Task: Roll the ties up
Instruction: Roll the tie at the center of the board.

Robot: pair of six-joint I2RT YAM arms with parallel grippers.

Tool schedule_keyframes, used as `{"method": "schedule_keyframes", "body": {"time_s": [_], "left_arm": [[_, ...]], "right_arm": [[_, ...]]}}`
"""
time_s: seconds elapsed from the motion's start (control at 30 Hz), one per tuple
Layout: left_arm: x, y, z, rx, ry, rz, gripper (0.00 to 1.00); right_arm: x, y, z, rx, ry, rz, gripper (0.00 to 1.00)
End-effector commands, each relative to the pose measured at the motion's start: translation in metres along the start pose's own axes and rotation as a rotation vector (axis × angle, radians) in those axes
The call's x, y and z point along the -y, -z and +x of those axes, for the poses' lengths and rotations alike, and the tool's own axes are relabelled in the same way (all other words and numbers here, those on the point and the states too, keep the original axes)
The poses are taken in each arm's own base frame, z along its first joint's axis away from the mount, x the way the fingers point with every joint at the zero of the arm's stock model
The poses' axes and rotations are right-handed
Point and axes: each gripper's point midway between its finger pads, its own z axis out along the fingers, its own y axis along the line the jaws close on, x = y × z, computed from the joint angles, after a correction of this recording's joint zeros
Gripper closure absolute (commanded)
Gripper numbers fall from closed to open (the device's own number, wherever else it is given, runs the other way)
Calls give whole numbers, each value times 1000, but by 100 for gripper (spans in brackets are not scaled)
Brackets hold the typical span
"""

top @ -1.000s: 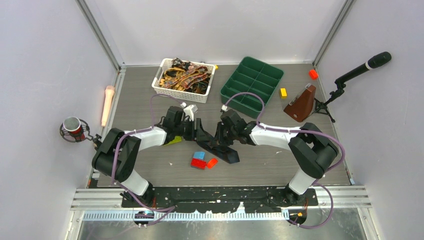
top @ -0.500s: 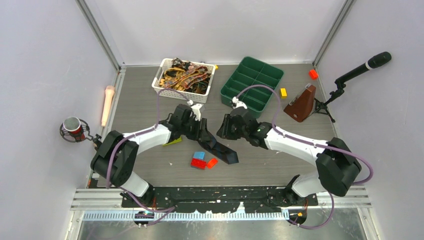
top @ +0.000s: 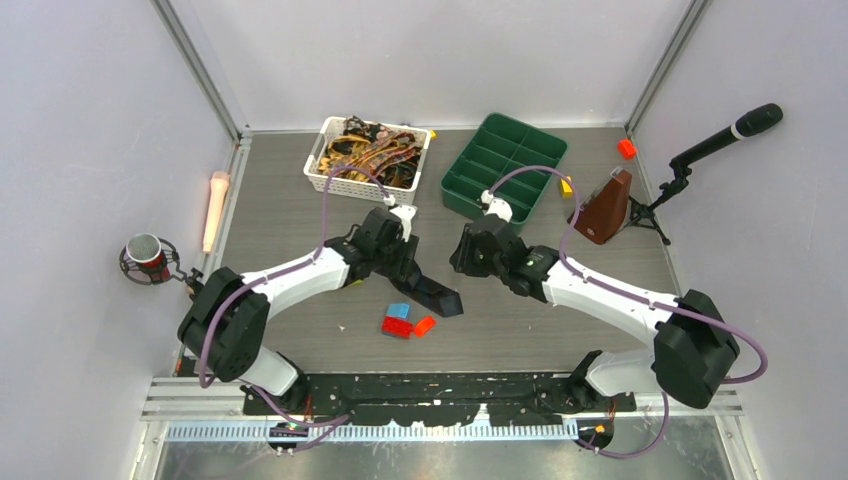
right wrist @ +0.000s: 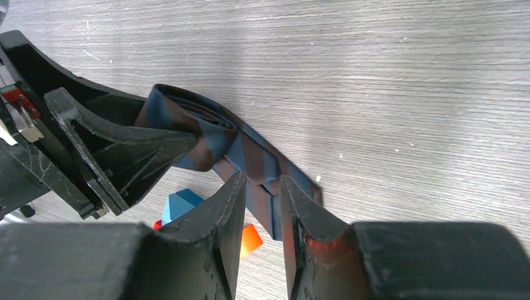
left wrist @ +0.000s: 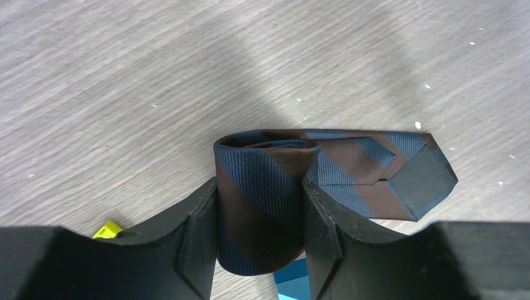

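Left gripper (left wrist: 259,187): clamped on the rolled part of the striped tie (left wrist: 356,165). The jaws stand one roll-width apart, with both inner faces pressed against the sides of the roll. Navy and brown stripes show between them. The loop of the coil is visible at the fingertips.

Unrolled remainder: a short flat tail with the pointed end, lying on the wooden table (top: 290,225). In the left wrist view it runs off to the right of the roll. From overhead the tie sits mid-table between the two grippers, with the tail pointing near-right.

Right gripper (right wrist: 261,187): jaws parted by a narrow gap, nothing pinched. Its fingers (right wrist: 222,231) hang beside the flat tail, and the fabric shows through the gap. I can't tell whether the tips touch it. From overhead the right gripper sits just right of the roll, on the far side of the tail and apart from the left gripper.

Clutter: a blue brick (top: 399,311), red brick (top: 396,327) and orange brick (top: 425,325) are bunched just near of the tie, clear of both grippers. A small yellow-green piece (left wrist: 109,229) lies on the table beside the left gripper's finger.

Other ties (top: 365,155), in brown, gold and black, are heaped in the white basket (top: 313,172) on the far side. A green tray (top: 450,190) is just to its right.
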Motion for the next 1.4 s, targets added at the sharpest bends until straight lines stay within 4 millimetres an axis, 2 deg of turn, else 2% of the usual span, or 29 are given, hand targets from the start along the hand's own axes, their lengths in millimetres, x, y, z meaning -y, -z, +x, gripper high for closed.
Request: {"method": "schedule_keyframes", "body": {"time_s": [0.0, 0.4, 0.8, 1.07, 1.37], "left_arm": [[-16, 10, -21, 46, -87, -136, 52], [-20, 11, -27, 45, -263, -348, 52], [-15, 10, -25, 26, -412, -472, 52], [-6, 8, -18, 13, -436, -470, 51], [5, 4, -8, -8, -444, -447, 43]], "right_arm": [[6, 9, -16, 73, 0, 34, 67], [9, 9, -15, 72, -5, 49, 67], [18, 16, -24, 125, -15, 82, 66], [23, 16, -22, 126, -11, 100, 66], [26, 20, -26, 148, -14, 112, 63]]}}
